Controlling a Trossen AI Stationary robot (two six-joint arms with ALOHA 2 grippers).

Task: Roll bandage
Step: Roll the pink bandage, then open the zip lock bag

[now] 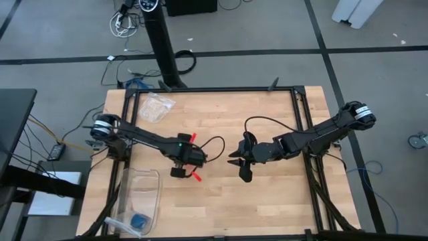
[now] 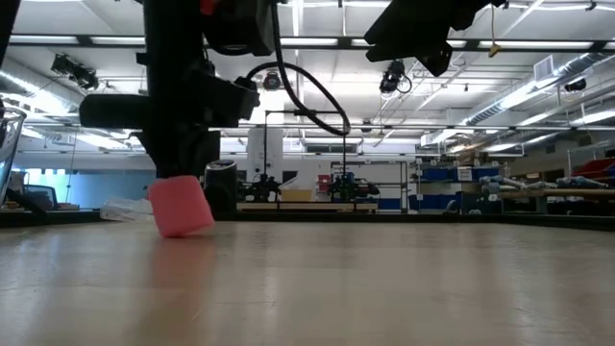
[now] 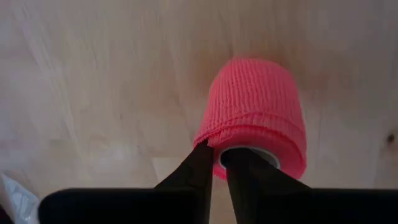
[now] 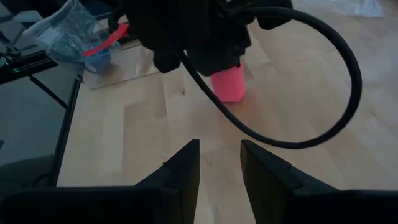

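Your left gripper [image 3: 217, 163] pinches rim of bandage [image 3: 258, 112], compact roll standing on tabletop [image 1: 267, 134] mid-span, core axis along fingers. Right gripper [image 4: 219, 163] waits nearby, jaws apart, empty.

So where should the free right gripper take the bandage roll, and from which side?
Grip the bandage roll across its round fabric wall, coming from the right gripper's own side. The roll rests on the table and the left gripper is pinched on its rim, so the far wall is free.
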